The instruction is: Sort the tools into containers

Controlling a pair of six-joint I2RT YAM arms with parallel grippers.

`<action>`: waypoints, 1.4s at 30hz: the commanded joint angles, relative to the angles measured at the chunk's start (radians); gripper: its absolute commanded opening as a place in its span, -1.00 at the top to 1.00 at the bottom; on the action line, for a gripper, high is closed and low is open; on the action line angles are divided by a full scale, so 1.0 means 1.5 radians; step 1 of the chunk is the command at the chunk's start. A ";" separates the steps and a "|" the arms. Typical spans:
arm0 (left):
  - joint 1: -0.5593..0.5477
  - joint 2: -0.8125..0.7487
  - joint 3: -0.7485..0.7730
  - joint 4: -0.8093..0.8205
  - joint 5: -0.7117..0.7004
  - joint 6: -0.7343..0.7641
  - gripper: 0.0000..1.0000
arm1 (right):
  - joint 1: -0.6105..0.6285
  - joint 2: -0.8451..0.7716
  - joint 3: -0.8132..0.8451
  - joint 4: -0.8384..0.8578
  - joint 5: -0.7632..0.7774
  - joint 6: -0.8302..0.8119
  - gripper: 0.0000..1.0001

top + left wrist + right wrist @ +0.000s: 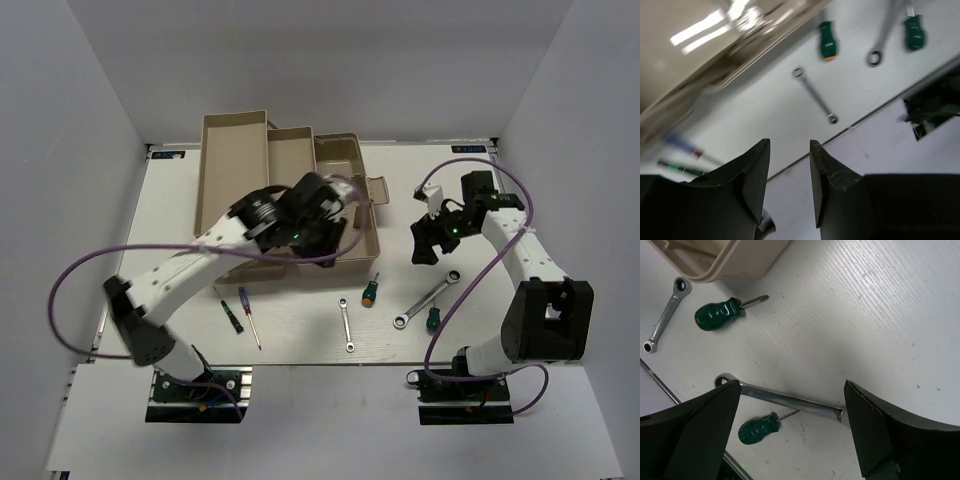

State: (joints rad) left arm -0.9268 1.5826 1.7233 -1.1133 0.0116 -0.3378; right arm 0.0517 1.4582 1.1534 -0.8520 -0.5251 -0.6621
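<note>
The left pincer, above the toolbox, stands narrowly parted and empty, while the right pincer gapes wide over the longer wrench on the desk.

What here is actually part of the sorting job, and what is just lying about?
Part of the job:
beige toolbox
black-green thin screwdriver
blue-red thin screwdriver
stubby screwdriver near the toolbox
stubby screwdriver beside the longer wrench
longer wrench
short wrench

Just there:
purple cables
white table
</note>
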 commanded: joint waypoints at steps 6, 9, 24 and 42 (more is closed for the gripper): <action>-0.022 -0.210 -0.176 -0.173 -0.268 -0.335 0.02 | -0.004 -0.026 -0.047 0.040 -0.007 0.001 -0.79; -0.053 -0.194 -0.193 -0.186 -0.287 -0.386 0.02 | -0.003 -0.020 -0.047 0.047 -0.009 0.002 -0.79; -0.188 -0.253 -0.328 -0.167 -0.348 -0.525 -0.12 | -0.004 -0.030 -0.082 0.064 -0.009 -0.002 -0.79; -0.204 -0.360 -0.520 -0.196 -0.396 -0.708 -0.12 | -0.006 -0.022 -0.092 0.064 -0.012 -0.002 -0.79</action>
State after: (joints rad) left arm -1.2388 1.0248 0.9859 -1.3491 -0.5488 -1.3369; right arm 0.0467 1.4349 1.0161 -0.7738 -0.5262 -0.6609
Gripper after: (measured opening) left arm 0.560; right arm 0.895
